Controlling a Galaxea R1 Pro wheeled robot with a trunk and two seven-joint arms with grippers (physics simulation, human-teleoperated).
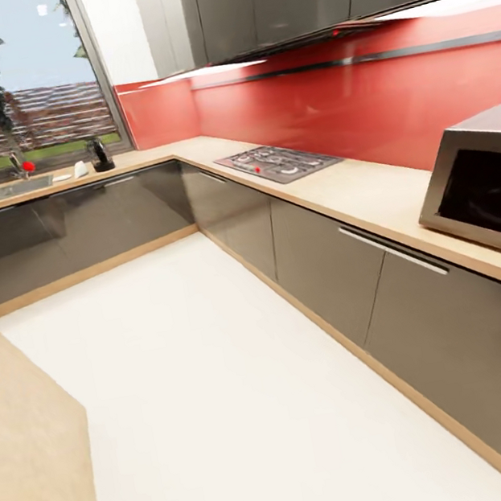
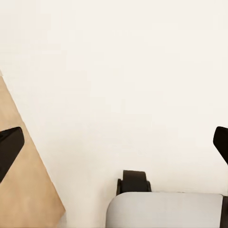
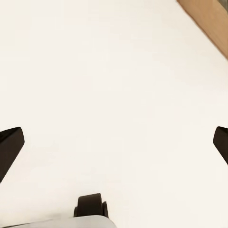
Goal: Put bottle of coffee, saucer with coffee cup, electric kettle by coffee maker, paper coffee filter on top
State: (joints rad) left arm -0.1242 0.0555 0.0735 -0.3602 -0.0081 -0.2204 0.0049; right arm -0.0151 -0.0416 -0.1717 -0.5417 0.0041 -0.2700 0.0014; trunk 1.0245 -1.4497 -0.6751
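While both claws gape over floor, microwave, hob line countertop.

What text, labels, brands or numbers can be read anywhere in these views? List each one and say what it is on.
None can be read.
The steel-framed microwave with a dark glass door shows no legible brand or numbers.
The grey gas hob has knobs with no readable marks.
The small dark object on the far beige wood-look countertop by the window is too small and blurred to show any label.
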